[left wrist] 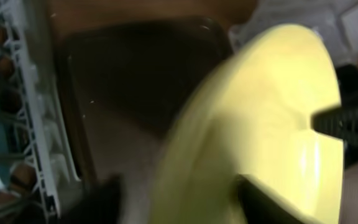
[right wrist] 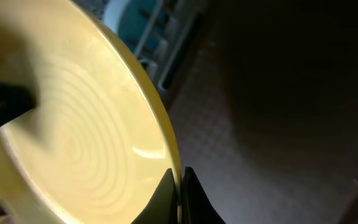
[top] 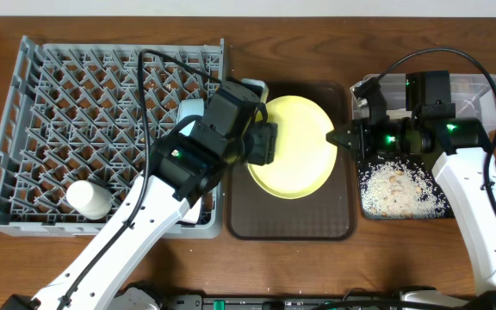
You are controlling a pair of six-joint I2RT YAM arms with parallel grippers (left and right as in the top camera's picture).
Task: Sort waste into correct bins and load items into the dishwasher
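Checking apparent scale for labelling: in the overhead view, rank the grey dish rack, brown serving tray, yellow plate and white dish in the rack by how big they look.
Largest to smallest:
1. grey dish rack
2. brown serving tray
3. yellow plate, lifted nearer the camera, so it may look slightly oversized
4. white dish

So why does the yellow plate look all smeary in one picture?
Left wrist: the plate is blurred and its rim smeared, maybe too close or moving. Right wrist: sharper, the rings show, with a small glare near the rim; the tray is dark. Overhead: crisp, evenly lit.
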